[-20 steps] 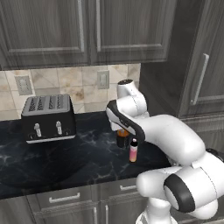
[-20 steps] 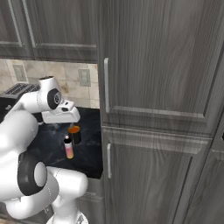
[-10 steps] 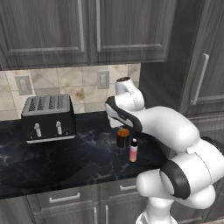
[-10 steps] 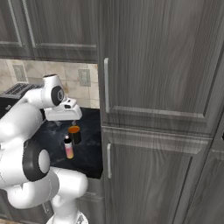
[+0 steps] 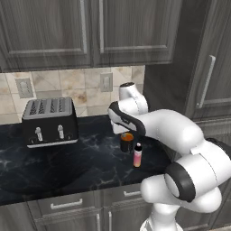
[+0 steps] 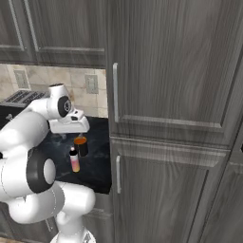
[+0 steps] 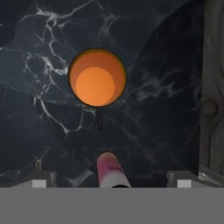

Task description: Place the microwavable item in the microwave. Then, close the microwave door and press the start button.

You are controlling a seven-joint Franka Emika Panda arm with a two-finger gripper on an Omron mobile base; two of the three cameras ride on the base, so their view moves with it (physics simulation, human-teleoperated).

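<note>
The microwavable item, a small dark cup with an orange top (image 5: 127, 141), stands on the black marble counter (image 5: 67, 167). The hand view looks straight down into the cup (image 7: 97, 78); the right base view shows the cup (image 6: 81, 145) near the tall cabinet. My gripper (image 5: 126, 129) hangs just above the cup, open, fingertips (image 7: 43, 178) wide apart and holding nothing. The gripper (image 6: 77, 130) is clear of the cup's rim. The microwave and its door are out of view.
A slim pink-orange bottle with a dark cap (image 5: 137, 154) stands close in front of the cup, bottle (image 7: 111, 170). A black-and-silver toaster (image 5: 49, 121) sits at the counter's left. The tall grey cabinet (image 6: 171, 118) bounds the counter on the right.
My hand has come down slightly toward the cup and the arm's elbow has swung outward. The cup and the bottle have stayed put.
</note>
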